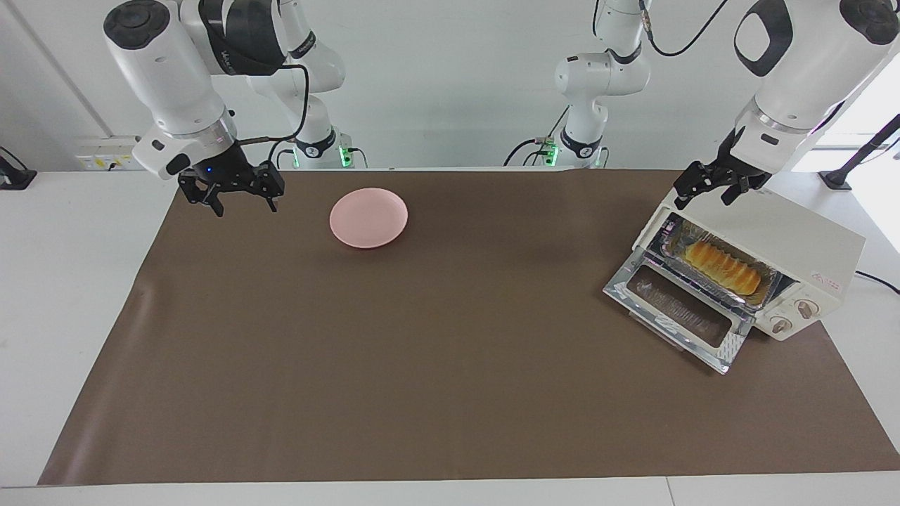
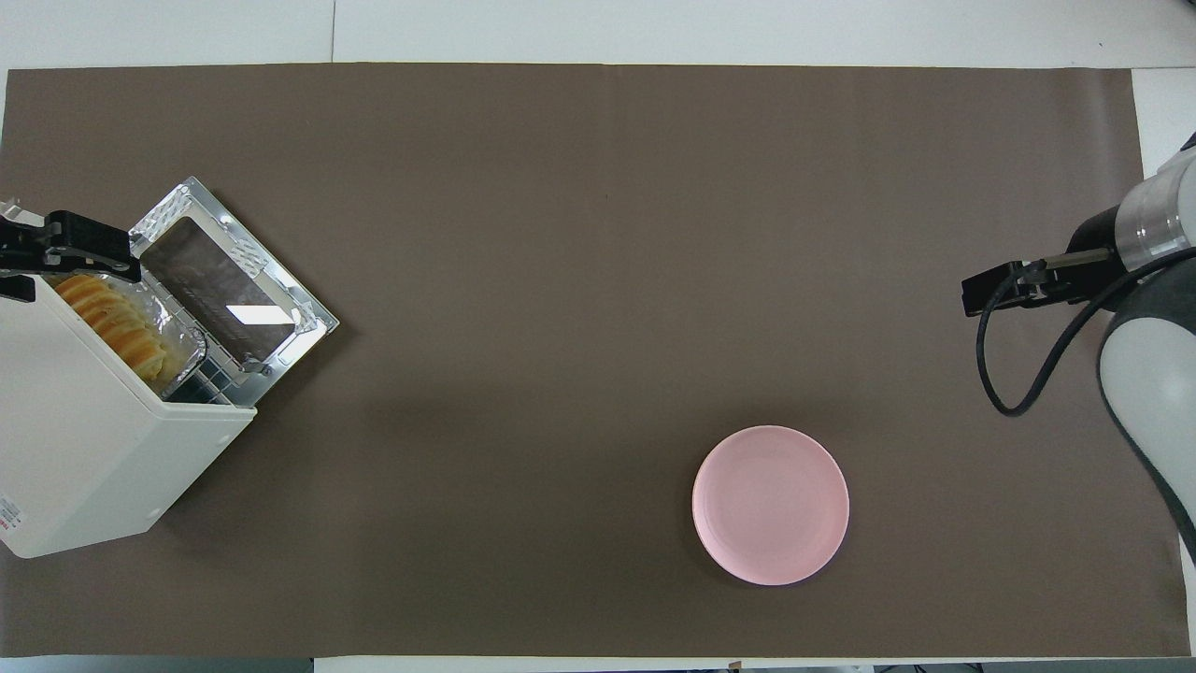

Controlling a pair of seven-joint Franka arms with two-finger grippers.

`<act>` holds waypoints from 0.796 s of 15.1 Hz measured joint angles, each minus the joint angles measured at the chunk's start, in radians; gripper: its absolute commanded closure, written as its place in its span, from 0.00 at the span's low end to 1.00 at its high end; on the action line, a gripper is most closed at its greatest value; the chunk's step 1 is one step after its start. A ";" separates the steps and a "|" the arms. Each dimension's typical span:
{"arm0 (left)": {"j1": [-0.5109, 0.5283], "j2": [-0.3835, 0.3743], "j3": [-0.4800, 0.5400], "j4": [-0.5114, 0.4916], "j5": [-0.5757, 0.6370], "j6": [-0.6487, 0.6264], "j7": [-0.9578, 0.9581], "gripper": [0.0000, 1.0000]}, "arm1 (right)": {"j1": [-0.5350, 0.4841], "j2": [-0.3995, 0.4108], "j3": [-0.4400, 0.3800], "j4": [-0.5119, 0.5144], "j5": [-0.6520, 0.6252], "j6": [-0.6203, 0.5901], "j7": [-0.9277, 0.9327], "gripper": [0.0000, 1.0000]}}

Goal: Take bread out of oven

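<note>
The cream-white oven (image 1: pixel 794 239) stands at the left arm's end of the table with its glass door (image 1: pixel 678 309) dropped open. The golden ridged bread (image 1: pixel 724 267) lies in a silver foil tray (image 1: pixel 673 234) in the oven's mouth. In the overhead view the oven (image 2: pixel 84 439), door (image 2: pixel 229 280) and bread (image 2: pixel 107 318) show too. My left gripper (image 1: pixel 703 197) is open and empty in the air over the oven's top edge, above the bread's end; it also shows in the overhead view (image 2: pixel 93 257). My right gripper (image 1: pixel 242 200) is open and empty, waiting over the mat at the right arm's end.
A round pink plate (image 1: pixel 368 217) lies on the brown mat (image 1: pixel 422 365), close to the robots and toward the right arm's end; it also shows in the overhead view (image 2: pixel 771 505). The oven's two knobs (image 1: pixel 793 316) face away from the robots.
</note>
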 measured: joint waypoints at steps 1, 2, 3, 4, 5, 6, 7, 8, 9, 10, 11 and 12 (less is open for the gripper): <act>0.000 0.025 0.002 0.029 0.003 -0.005 -0.006 0.00 | 0.000 0.000 0.000 0.000 0.000 0.000 0.000 0.00; 0.000 0.066 0.003 0.076 0.005 -0.019 -0.028 0.00 | 0.000 0.000 0.000 0.000 0.000 0.000 0.000 0.00; -0.001 0.121 0.003 0.140 0.006 -0.039 -0.069 0.00 | 0.000 0.000 0.000 0.000 0.000 0.000 0.000 0.00; -0.005 0.187 0.002 0.211 0.007 -0.056 -0.120 0.00 | 0.000 0.000 0.000 0.000 0.000 0.000 0.000 0.00; -0.014 0.256 0.005 0.278 0.008 -0.061 -0.173 0.00 | 0.000 0.000 0.000 0.000 0.000 0.000 0.000 0.00; -0.035 0.324 0.022 0.337 0.010 -0.061 -0.223 0.00 | 0.000 0.000 0.000 0.000 0.000 0.000 0.000 0.00; -0.064 0.379 0.053 0.380 0.011 -0.058 -0.256 0.00 | 0.000 0.000 0.000 0.000 0.000 0.000 0.000 0.00; -0.098 0.421 0.094 0.411 0.012 -0.054 -0.280 0.00 | 0.000 0.000 0.000 0.000 0.000 0.000 0.000 0.00; -0.132 0.448 0.136 0.428 0.016 -0.050 -0.303 0.00 | 0.000 0.000 0.000 0.000 0.000 0.000 0.000 0.00; -0.161 0.464 0.173 0.428 0.030 -0.042 -0.331 0.00 | 0.000 0.000 0.000 0.000 0.000 0.000 0.000 0.00; -0.183 0.474 0.202 0.420 0.048 -0.032 -0.364 0.00 | 0.000 0.000 0.000 0.000 0.000 0.000 0.000 0.00; -0.198 0.479 0.224 0.404 0.067 -0.021 -0.403 0.00 | 0.000 0.000 0.000 0.000 0.000 0.000 0.000 0.00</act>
